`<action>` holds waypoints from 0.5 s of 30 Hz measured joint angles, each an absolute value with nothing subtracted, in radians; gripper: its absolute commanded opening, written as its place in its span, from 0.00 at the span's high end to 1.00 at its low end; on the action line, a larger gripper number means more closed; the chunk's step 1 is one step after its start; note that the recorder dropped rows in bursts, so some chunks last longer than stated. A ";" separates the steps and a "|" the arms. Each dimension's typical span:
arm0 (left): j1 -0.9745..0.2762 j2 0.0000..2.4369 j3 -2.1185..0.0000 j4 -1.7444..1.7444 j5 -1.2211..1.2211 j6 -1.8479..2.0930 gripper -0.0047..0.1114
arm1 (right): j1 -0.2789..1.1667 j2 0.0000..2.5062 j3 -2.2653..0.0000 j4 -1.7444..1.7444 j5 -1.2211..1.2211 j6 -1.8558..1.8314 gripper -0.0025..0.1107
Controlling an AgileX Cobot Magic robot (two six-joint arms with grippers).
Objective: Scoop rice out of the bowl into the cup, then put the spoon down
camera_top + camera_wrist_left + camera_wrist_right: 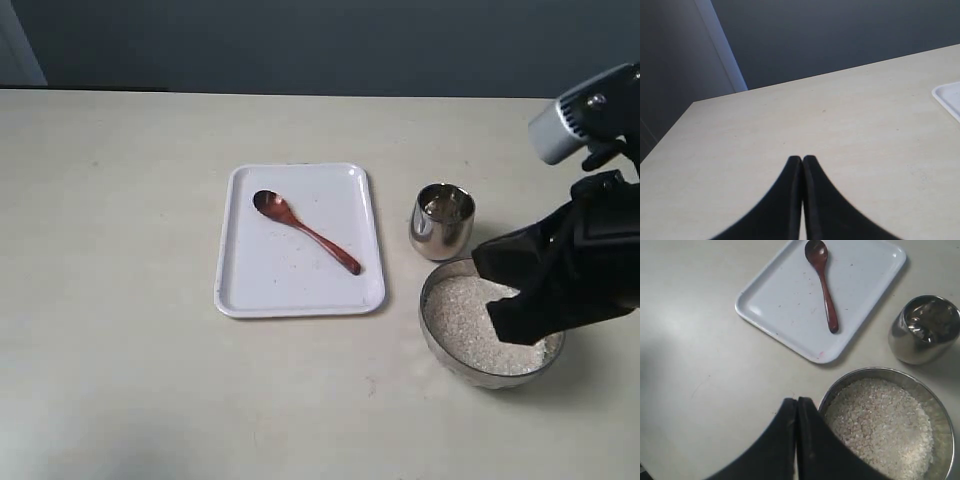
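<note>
Left tool (802,160): we found the fingers pressed together, holding nothing, above the bare counter (840,115).
Right tool (794,402): we found the fingers together and empty, well above the bowl (875,371).
Spoon (822,282): lay diagonally on the white tray (785,300), clear of both tools.
Rice (880,425): lay in the bowl.
Cup (920,335): stood upright, just beside the bowl, near the tray.
</note>
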State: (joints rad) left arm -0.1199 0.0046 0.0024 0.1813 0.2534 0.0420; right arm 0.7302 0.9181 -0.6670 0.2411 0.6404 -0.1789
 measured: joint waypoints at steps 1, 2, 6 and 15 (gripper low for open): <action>-0.120 0.005 0.002 0.181 0.253 0.042 0.96 | 0.730 0.918 -0.667 0.241 0.642 -0.179 0.98; -0.120 0.005 0.002 0.181 0.253 0.042 0.96 | 0.730 0.918 -0.667 0.241 0.642 -0.179 0.98; -0.120 0.005 0.002 0.181 0.253 0.042 0.96 | 0.718 0.900 -0.667 0.224 0.642 -0.186 0.98; -0.120 0.005 0.002 0.181 0.253 0.042 0.96 | 0.345 0.687 -0.521 0.280 0.418 -0.200 0.98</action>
State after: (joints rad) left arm -0.1199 0.0046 0.0024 0.1813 0.2534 0.0420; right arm 0.3449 0.6874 -0.5214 0.2802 0.4182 -0.2002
